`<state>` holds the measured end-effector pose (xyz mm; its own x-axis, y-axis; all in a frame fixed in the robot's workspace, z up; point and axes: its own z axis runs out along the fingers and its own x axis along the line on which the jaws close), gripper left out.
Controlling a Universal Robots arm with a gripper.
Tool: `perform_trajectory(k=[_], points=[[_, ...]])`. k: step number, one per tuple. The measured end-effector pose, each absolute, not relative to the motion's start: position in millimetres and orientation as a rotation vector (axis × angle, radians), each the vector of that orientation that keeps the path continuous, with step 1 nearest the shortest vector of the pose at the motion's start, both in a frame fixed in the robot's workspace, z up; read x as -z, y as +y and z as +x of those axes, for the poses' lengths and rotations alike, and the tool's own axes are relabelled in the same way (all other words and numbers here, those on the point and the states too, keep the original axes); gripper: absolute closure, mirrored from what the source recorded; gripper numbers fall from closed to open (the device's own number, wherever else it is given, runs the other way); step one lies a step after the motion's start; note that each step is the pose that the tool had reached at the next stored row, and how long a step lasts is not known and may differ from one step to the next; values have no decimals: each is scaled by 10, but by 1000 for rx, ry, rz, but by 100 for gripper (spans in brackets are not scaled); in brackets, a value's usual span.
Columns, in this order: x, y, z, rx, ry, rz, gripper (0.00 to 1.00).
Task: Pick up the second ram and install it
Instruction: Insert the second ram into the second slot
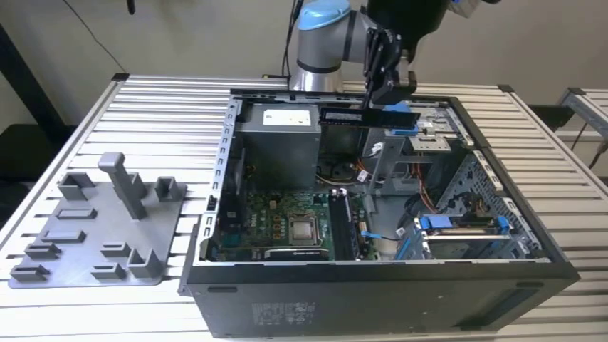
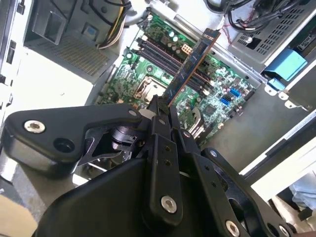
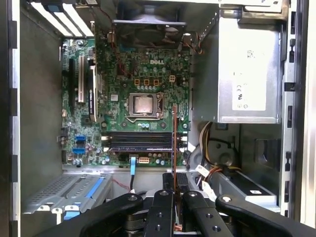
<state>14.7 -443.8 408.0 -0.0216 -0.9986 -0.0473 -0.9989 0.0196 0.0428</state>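
A table [image 1: 171,107] made of pale metal slats is carrying everything. A big black computer case [image 1: 380,299] is lying on it with its open side facing up. The robot arm [image 1: 323,35] is reaching over the far end of the case. A grey tray [image 1: 90,228] with blocky shapes on it is sitting on the table just beside the case, at the exterior view's left.

Inside the case, a silver power box [image 1: 275,142] is sitting at the far end. A green board [image 1: 285,228] is lying flat on the bottom.

The black hand [image 1: 385,100] is hanging above the open case. Its fingers are squeezing the second ram [image 1: 366,116] tight. The ram is up in the air and is not touching the green board. In the exterior view it is lying level over the far part of the case. In both wrist views it is sticking out from the fingertips toward the green board, where long dark slots [image 3: 140,140] are lying.
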Motion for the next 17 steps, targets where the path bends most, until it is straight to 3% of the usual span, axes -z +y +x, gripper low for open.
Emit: perform_trajectory(k=[17], points=[[-4069,-4439,147,-99,2407,-2003,86]])
